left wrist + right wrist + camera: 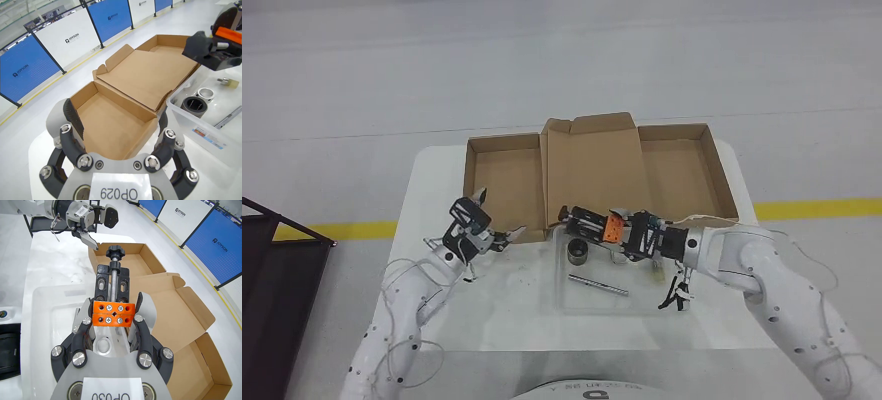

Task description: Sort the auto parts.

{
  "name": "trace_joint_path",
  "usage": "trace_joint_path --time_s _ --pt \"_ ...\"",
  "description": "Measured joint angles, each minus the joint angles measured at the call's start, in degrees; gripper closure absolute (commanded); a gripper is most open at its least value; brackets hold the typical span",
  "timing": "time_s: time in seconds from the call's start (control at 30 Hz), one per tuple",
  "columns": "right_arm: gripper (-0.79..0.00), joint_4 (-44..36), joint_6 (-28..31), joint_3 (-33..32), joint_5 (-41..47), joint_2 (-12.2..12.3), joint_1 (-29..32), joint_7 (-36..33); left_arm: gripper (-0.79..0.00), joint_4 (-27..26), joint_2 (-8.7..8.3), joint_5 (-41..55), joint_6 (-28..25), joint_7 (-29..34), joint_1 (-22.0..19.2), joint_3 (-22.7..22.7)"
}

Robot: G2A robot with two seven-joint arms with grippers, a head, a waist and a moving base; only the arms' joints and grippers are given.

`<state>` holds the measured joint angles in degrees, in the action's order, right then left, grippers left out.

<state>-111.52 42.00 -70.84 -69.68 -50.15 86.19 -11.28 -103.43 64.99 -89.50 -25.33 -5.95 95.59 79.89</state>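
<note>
My right gripper [113, 311] is shut on a small black vise with orange jaw blocks [113, 313], held in the air over the clear bin [642, 300] with its knob end toward the cardboard box's left compartment [507, 190]. From above, the vise [594, 224] hangs by the box's folded centre flap. My left gripper [119, 121] stands open and holds nothing, at the near edge of the left compartment [105, 128]. In the bin lie a dark cylindrical bearing [194, 106], a metal ring [205, 93] and a thin metal rod [597, 286].
The cardboard box has a folded flap [594, 170] in the middle and a right compartment [682, 180]. A small metal part with a pale cap [228, 82] lies in the bin. A black clip-like part [676, 294] hangs from my right wrist near the bin's right side.
</note>
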Motion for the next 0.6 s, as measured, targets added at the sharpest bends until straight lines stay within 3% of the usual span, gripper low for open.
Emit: trace_joint_path --time_s 0.1,0.17,0.27,0.4,0.5,0.6 --pt "0.000 -0.5 -0.7 0.3 -1.1 -0.1 0.3 0.7 -0.785 0.2 -0.18 -4.5 -4.1 -2.4 -0.3 -2.2" --pt "0.000 -0.5 -0.8 0.2 -1.4 -0.1 0.4 1.7 -0.785 1.8 -0.16 -2.0 -7.9 -1.6 -1.3 -2.5" --pt "0.000 -0.3 -0.8 -0.3 -1.6 -0.2 0.6 3.6 -0.785 4.7 0.03 10.3 -14.8 4.0 -3.5 -3.2" --pt "0.000 0.3 -0.7 -1.4 -1.4 -0.1 1.2 6.6 -0.785 11.5 -0.11 35.3 -25.8 13.6 -7.3 -3.8" --pt "0.000 0.6 -0.8 -2.0 -1.1 -0.1 1.6 7.2 -0.785 14.8 -0.64 52.1 -27.9 22.4 -9.5 -4.7" --pt "0.000 0.7 -1.0 -2.0 -0.8 -0.2 1.6 7.2 -0.785 15.5 -1.01 63.4 -24.8 29.6 -10.7 -4.6"
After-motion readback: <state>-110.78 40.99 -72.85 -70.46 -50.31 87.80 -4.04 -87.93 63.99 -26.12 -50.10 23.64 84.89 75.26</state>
